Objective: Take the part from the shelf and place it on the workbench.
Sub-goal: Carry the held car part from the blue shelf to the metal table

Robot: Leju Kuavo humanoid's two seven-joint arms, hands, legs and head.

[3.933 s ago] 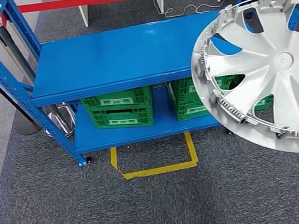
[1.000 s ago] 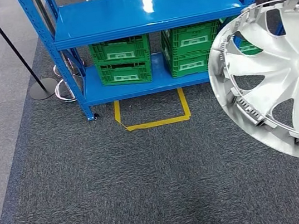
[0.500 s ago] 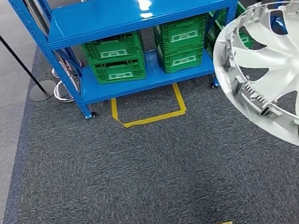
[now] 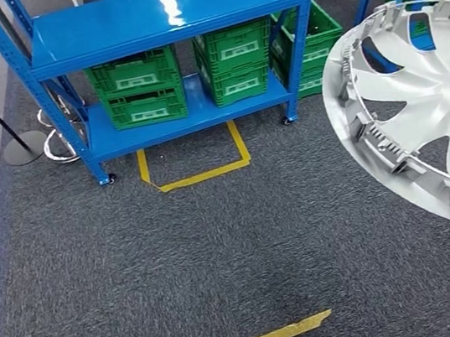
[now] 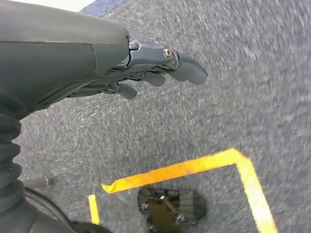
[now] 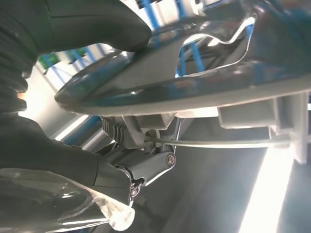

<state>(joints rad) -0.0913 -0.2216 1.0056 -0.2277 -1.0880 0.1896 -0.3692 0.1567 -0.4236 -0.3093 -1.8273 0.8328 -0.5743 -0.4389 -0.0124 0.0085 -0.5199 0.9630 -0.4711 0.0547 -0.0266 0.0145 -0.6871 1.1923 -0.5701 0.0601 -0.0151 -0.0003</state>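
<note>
Floor [image 4: 235, 252]: grey carpet, below both hands.
Shelf [image 4: 161, 13]: blue steel, two levels, well ahead of the right hand and off to its left.
Part [image 4: 430, 104]: silver wheel cover, spoked, tilted, raised above the floor; rim gripped in the right hand; seen nearly edge-on in the right wrist view [image 6: 190, 92], clips and wire ring showing.
Crates [image 4: 140, 86]: green, side by side on the lower level of the shelf, far from either hand.
Right hand [image 6: 121, 111]: clamped on the part's rim, thick thumb over one face, darker fingers [image 6: 154, 167] under the other.
Left hand [image 5: 121, 63]: holding nothing, fingers straight and slightly apart, above the floor.
Tape outline [image 4: 193, 163]: yellow, three-sided, on the floor at the foot of the shelf.
Tape corner [image 5: 205, 167]: yellow, on the carpet beneath the left hand.
</note>
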